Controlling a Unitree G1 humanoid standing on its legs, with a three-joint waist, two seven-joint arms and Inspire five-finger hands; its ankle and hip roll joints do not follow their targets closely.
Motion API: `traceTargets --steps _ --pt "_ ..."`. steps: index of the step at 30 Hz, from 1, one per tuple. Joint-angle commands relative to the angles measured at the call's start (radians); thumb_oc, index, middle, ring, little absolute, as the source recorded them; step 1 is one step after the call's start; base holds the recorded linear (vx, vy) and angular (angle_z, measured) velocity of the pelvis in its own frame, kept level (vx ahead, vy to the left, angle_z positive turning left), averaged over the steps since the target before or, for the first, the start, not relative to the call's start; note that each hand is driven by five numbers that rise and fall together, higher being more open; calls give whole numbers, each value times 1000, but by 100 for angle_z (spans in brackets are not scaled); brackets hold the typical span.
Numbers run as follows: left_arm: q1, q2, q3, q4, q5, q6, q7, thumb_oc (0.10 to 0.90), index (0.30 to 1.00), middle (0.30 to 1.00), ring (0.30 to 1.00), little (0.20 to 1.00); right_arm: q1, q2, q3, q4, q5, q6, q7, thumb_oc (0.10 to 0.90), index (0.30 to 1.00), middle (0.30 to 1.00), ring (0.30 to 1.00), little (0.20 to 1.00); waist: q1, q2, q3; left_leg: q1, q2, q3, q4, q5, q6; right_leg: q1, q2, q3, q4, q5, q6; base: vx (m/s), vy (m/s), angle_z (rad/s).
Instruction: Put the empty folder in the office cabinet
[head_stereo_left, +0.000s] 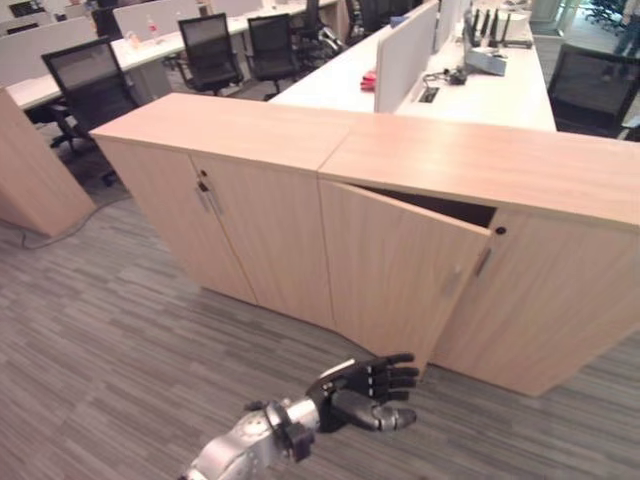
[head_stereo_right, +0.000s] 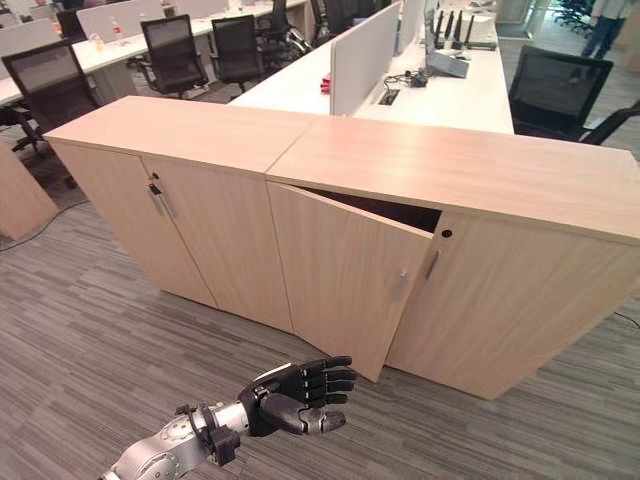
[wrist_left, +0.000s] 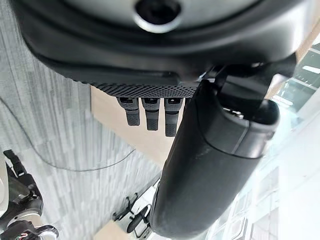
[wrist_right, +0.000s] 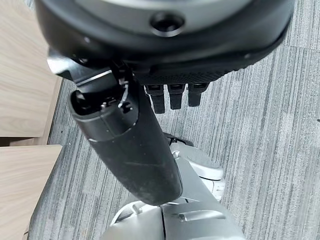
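Observation:
The light wood office cabinet (head_stereo_left: 480, 165) stands in front of me, and the left door (head_stereo_left: 400, 270) of its right half hangs slightly ajar, with a dark gap at its top edge. My left hand (head_stereo_left: 365, 392) hovers low over the carpet just in front of that door's bottom corner. It is open, with relaxed fingers (wrist_left: 150, 112) and nothing in it. My right hand (wrist_right: 125, 145) hangs over the grey carpet beside a wooden panel, its fingers (wrist_right: 172, 95) relaxed around nothing.
A second cabinet (head_stereo_left: 230, 220) with both doors shut adjoins on the left. Another wooden unit (head_stereo_left: 30, 170) stands at the far left. Behind are white desks (head_stereo_left: 500, 90) with a divider and black office chairs (head_stereo_left: 95, 85). A person (head_stereo_right: 605, 25) stands at the far back right.

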Motion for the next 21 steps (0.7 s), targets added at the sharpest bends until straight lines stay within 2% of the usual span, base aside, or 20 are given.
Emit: traceTargets --steps 1,8,9,12,13,14,15,17,18,19,21 --pt "-96 -60 19 -59 -36 -96 -54 800 900 900 900 900 -50 56 43 65 9 -4 26 800 900 900 900 900 -6 4 -4 28 141 -44 -1 2 -89 -11 9 -18 13 7 28 22 -112 -15" --pt "-64 -120 59 75 54 -128 -22 800 900 900 900 900 -49 29 54 96 -17 0 17 800 900 900 900 900 -36 23 -5 58 224 -2 56 30 -115 0 108 35 14 -74 -29 47 -155 -31" --pt "-35 -130 85 92 94 -139 -4 800 900 900 900 900 -50 18 38 110 -21 2 12 800 900 900 900 900 -30 24 1 48 251 -11 116 55 -122 10 137 41 15 -94 -50 42 -164 -18" --pt "-3 -132 118 119 158 -159 -1 800 900 900 900 900 -50 2 23 118 -22 1 8 800 900 900 900 900 -23 20 8 39 270 -27 191 64 -123 25 165 50 15 -113 -71 54 -155 -37" --pt "23 -141 148 155 216 -187 22 800 900 900 900 900 -51 -12 13 118 -19 1 6 800 900 900 900 900 -6 14 18 21 260 -78 239 64 -106 34 180 67 15 -126 -83 55 -124 -27" --pt "23 -142 148 156 217 -189 22 800 900 900 900 900 -51 -12 13 118 -19 1 6 800 900 900 900 900 -7 15 19 19 261 -79 243 62 -106 35 180 66 15 -127 -83 17 -68 -28" --pt "30 -148 164 180 242 -194 39 800 900 900 900 900 -53 -20 8 115 -16 1 2 800 900 900 900 900 7 10 25 -4 232 -132 259 51 -89 34 185 80 14 -130 -85 -3 -52 -38" --pt "51 -164 189 274 317 -212 58 800 900 900 900 900 -60 -35 1 112 -11 1 -3 800 900 900 900 900 27 -8 29 -56 152 -217 269 -19 -55 39 182 104 13 -134 -82 48 -63 -48" --pt "63 -174 213 372 375 -226 76 800 900 900 900 900 -63 -42 1 116 -13 5 -1 800 900 900 900 900 49 -28 35 -102 72 -277 275 -90 -32 46 171 134 14 -134 -79 65 -24 -50" --pt "61 -175 213 374 376 -228 76 800 900 900 900 900 -64 -42 1 116 -13 5 -1 800 900 900 900 900 47 -30 34 -107 68 -278 275 -85 -29 43 167 132 13 -132 -79 77 -12 -51" --pt "62 -189 236 466 430 -243 101 800 900 900 900 900 -70 -49 5 117 -24 5 -1 800 900 900 900 900 64 -31 42 -141 5 -330 265 -92 -23 54 172 155 15 -131 -79 51 12 -45"
